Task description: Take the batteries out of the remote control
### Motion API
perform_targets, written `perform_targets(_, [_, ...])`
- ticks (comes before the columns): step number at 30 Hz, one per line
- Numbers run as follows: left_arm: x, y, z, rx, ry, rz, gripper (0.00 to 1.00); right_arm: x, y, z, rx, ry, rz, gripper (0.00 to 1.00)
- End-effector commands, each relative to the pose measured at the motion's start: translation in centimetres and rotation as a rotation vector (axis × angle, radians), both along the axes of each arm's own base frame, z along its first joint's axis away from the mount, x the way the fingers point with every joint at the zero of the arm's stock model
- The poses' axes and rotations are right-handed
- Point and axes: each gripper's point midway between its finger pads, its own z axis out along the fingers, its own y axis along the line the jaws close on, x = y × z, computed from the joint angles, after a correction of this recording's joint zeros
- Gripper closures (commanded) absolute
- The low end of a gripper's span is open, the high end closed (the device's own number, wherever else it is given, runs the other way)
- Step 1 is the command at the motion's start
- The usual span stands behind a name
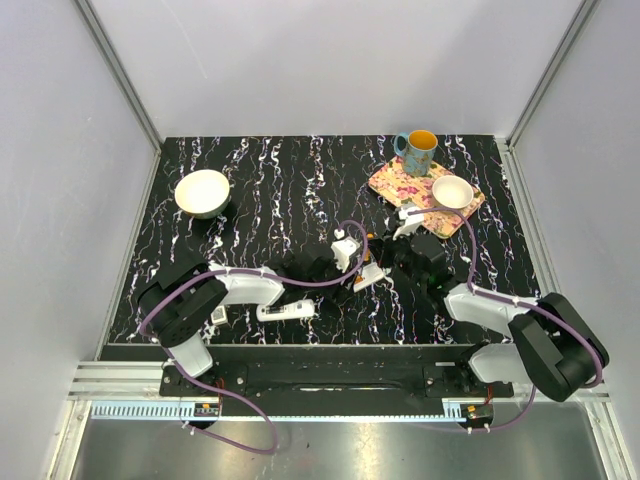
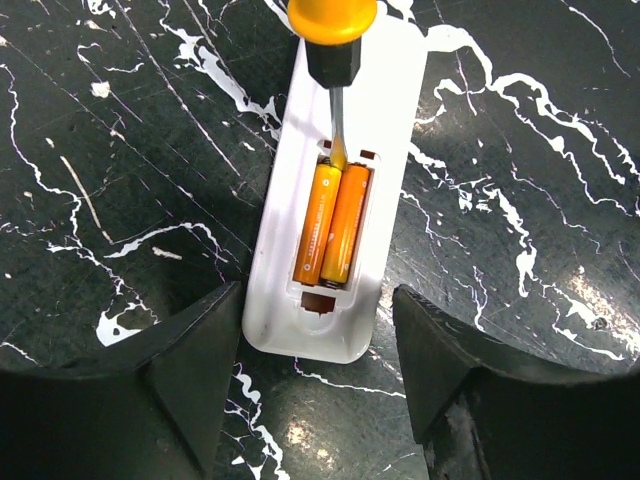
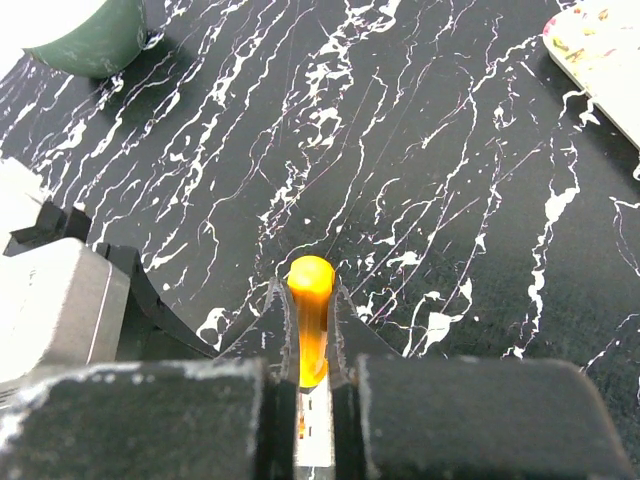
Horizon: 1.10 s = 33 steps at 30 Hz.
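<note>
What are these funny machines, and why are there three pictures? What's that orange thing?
They are two robot arms, a left arm and a right arm, at a black table. One picture looks down from above; the others come from a camera on each wrist. On the table sit a white bowl, a mug and a flowery tray. The left fingers stand open either side of a white remote with two orange batteries inside. The right fingers squeeze a screwdriver, its tip at the batteries' end.

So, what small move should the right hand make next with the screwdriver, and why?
Probably tilt the screwdriver so its tip pries upward. That tip sits at the far end of the two orange batteries, both seated in the open remote, which the left hand straddles.
</note>
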Motion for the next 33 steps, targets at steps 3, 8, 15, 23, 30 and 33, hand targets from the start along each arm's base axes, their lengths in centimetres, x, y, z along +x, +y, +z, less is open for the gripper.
perform_targets(3, [-3.2,0.7,-2.4,0.056,0.083,-0.052,0.37,-1.7,-0.4,-3.6,0.02,0.123,-0.012,1.0])
perform_targets(8, [-3.6,1.5,-3.7,0.107,0.093,-0.049,0.52,-2.0,-0.9,-3.4,0.051,0.13,-0.042,1.0])
perform_targets(15, [-4.1,1.8,-4.8,0.128,0.109,-0.047,0.65,-2.8,-0.3,-3.1,0.127,0.169,-0.022,1.0])
perform_targets(23, [-3.8,2.0,-4.9,0.14,0.098,-0.035,0.7,-4.3,0.9,-1.8,0.214,0.14,0.071,1.0])
perform_targets(30, [-3.8,2.0,-5.3,0.147,0.105,-0.035,0.71,-5.8,1.7,0.5,0.305,0.087,0.156,1.0])
perform_targets(33, [-3.8,2.0,-5.2,0.145,0.102,-0.034,0.73,-6.0,2.0,0.7,0.31,0.084,0.18,1.0])
